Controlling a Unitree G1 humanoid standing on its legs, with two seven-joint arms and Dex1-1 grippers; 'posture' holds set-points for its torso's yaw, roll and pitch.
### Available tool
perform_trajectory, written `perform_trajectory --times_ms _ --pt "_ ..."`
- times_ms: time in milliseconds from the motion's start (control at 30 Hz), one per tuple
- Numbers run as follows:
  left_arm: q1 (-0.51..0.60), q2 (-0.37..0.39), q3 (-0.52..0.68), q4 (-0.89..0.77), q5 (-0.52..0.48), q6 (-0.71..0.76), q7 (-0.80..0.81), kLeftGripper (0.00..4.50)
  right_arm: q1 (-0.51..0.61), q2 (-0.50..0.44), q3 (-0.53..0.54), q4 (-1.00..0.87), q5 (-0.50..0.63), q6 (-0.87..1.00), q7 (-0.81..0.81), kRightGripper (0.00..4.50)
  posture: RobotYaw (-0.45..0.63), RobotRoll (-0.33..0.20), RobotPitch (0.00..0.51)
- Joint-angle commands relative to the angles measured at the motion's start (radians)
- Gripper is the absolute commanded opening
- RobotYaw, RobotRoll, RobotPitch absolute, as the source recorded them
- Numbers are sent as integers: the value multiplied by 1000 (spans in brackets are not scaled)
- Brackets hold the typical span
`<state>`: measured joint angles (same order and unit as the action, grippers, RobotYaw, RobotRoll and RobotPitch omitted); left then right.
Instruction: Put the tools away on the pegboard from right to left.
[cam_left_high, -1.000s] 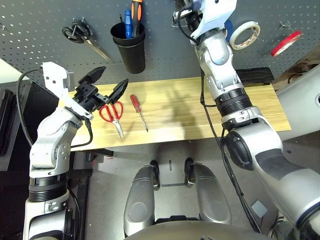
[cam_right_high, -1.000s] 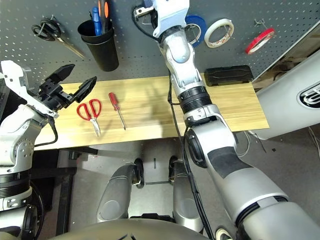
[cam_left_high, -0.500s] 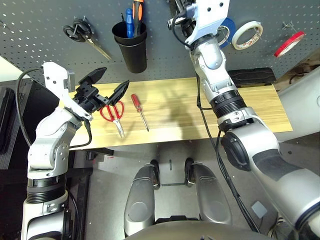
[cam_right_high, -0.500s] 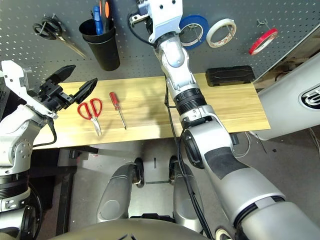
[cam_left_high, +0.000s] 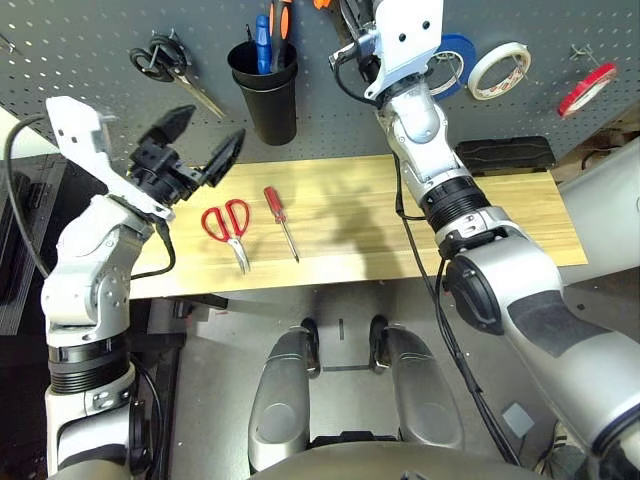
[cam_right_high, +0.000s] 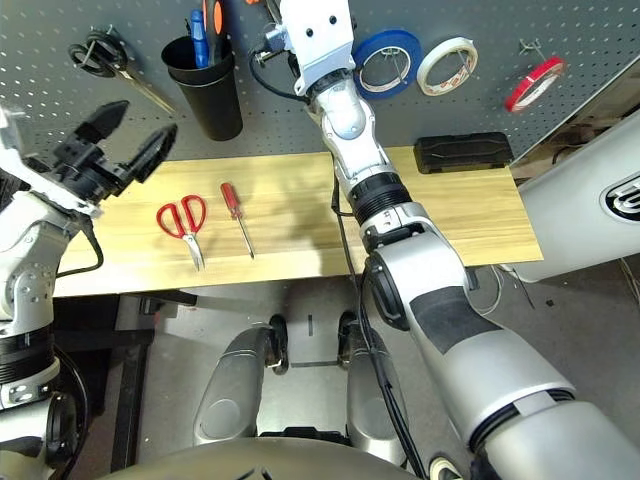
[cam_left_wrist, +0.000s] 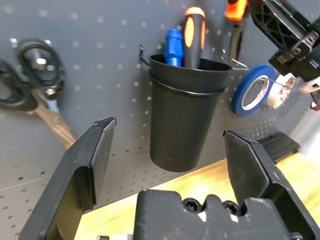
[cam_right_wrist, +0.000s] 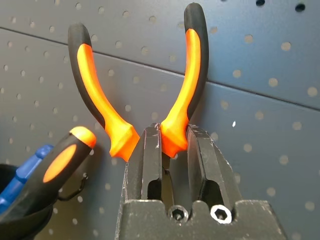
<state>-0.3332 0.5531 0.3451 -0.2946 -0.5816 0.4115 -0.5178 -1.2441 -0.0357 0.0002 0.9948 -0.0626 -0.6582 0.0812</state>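
Note:
High against the pegboard (cam_left_high: 80, 45), my right gripper (cam_right_wrist: 170, 134) is shut on the head of the orange-handled pliers (cam_right_wrist: 187, 90), their handles spread against the panel beside the black cup (cam_left_high: 265, 95). The red-handled scissors (cam_left_high: 228, 222) and the slim red-handled screwdriver (cam_left_high: 277, 212) lie side by side on the wooden table (cam_left_high: 400, 215). My left gripper (cam_left_high: 208, 135) hovers open above the table's left end, left of the scissors, facing the cup (cam_left_wrist: 182, 125). The thin red tape ring (cam_left_high: 586, 88) hangs at the pegboard's far right.
Black-handled scissors (cam_left_high: 165, 68) hang left of the cup, which holds blue and orange handles. A blue tape roll (cam_right_high: 385, 62) and a white one (cam_left_high: 497, 70) hang right of my right arm. A black box (cam_left_high: 500, 155) sits at the table's back right.
My left gripper has lifted up and back from beside the scissors toward the pegboard, still open. My right gripper has shifted left along the pegboard with the pliers.

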Motion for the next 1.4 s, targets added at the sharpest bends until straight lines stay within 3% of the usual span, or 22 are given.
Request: perform_trajectory --times_ms 33,1400 --pt "18 2 3 -28 -14 13 4 4500 -29 -13 0 26 -15 -36 -10 545 123 0 282" --pt "8 -3 -37 -21 1 7 4 4500 17 -35 -34 122 10 0 -58 545 120 0 280"
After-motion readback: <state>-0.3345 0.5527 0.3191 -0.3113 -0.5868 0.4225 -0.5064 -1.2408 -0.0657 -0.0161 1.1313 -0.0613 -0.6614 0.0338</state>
